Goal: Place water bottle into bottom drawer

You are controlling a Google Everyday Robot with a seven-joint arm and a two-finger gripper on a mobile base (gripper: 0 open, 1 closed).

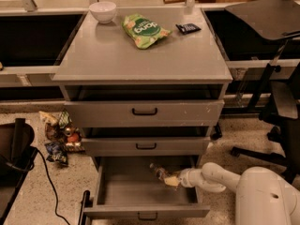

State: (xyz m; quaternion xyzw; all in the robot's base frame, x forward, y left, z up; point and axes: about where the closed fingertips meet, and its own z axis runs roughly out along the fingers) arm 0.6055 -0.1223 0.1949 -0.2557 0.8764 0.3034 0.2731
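While inside the bottom drawer (125, 192), water bottle (160, 172) right against the gripper (171, 181).

Dim warm overhead light (tool (171, 181) inside shadowed bottom drawer (131, 189)).

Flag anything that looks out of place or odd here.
A heap of colourful snack packets lies scattered on the floor left of the grey metal cabinet. Otherwise nothing stands out: the gripper is inside the open bottom drawer, at the small clear plastic water bottle.
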